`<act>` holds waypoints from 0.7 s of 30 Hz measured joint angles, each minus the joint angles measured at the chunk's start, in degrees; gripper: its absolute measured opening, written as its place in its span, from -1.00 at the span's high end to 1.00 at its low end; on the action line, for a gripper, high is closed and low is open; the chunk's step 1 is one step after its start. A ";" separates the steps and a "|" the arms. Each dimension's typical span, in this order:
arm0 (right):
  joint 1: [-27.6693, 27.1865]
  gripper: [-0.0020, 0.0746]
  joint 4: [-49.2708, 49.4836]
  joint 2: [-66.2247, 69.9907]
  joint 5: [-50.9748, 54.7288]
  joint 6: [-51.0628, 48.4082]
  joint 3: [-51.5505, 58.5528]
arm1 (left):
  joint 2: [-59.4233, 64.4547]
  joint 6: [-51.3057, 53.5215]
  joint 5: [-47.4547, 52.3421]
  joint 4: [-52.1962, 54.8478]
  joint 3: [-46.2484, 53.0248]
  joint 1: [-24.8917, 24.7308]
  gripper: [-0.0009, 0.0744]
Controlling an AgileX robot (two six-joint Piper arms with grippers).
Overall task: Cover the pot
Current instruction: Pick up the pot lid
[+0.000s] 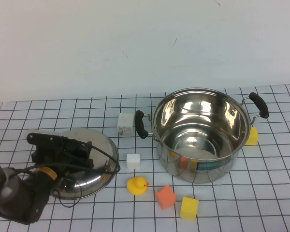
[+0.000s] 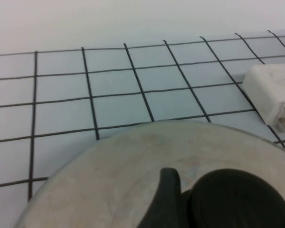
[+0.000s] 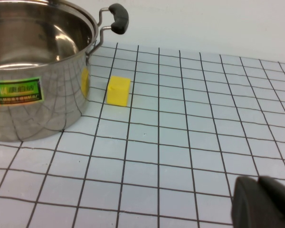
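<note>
The pot [image 1: 198, 130] is shiny steel with two black handles, stands open at centre right, and looks empty. It also shows in the right wrist view [image 3: 38, 109] with a green label on its side. The domed steel lid [image 1: 99, 166] lies on the table at the left. My left gripper [image 1: 67, 152] is down over the lid, right at its black knob [image 2: 237, 202]. My right gripper [image 3: 261, 192] is shut and empty, high over the table some way from the pot's labelled side. It is out of the high view.
A white plug block [image 1: 125, 123] lies between lid and pot and also shows in the left wrist view [image 2: 275, 95]. A white cube [image 1: 133, 160], yellow duck [image 1: 137, 185], orange cube [image 1: 166, 196] and yellow cube [image 1: 189, 208] lie in front. Another yellow cube [image 3: 118, 90] sits by the pot's right handle.
</note>
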 joint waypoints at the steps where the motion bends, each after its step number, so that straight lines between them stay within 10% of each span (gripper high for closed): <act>1: 0.00 0.92 0.00 0.00 0.00 0.00 0.00 | 0.51 0.23 0.00 -0.24 -0.27 -0.19 -0.52; 21: 0.00 0.92 0.00 0.00 0.00 0.00 0.00 | 4.31 -0.86 -3.17 -6.05 -2.37 -1.77 -0.51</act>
